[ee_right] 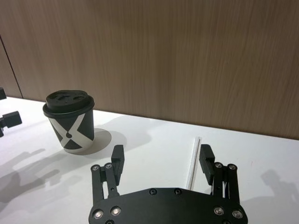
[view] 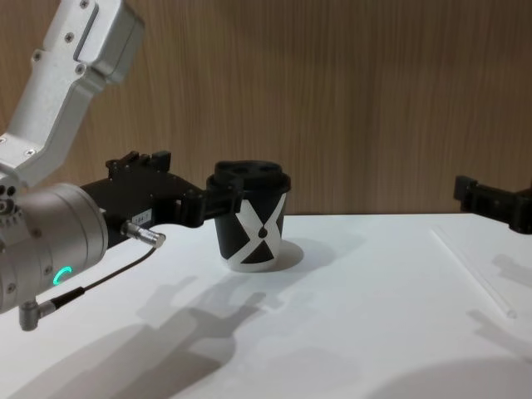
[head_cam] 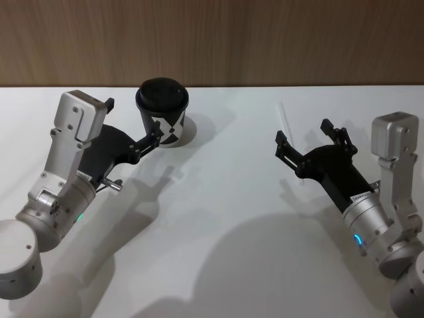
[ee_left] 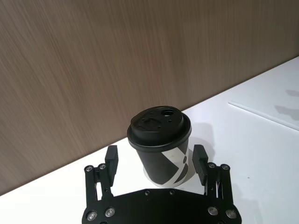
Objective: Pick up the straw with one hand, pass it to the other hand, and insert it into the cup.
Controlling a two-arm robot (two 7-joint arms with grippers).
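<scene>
My left claw (ee_left: 155,157) is spread wide and holds nothing. The cup (head_cam: 163,109) stands upright right at its mouth, lid on, and my left wrist view frames it between the two fingers with a gap on either side. From the head view one fingertip sits close against the cup's near side, and I cannot tell whether it touches. The cup is left of centre on the white tabletop (head_cam: 232,218), close to the wooden wall (head_cam: 265,40). My right claw (head_cam: 303,132) is also wide open and empty. It hovers low on the right, its fingers pointing at the straw (head_cam: 285,119). The straw lies flat on the tabletop, its near end reaching in between my right fingers, well apart from the cup.
</scene>
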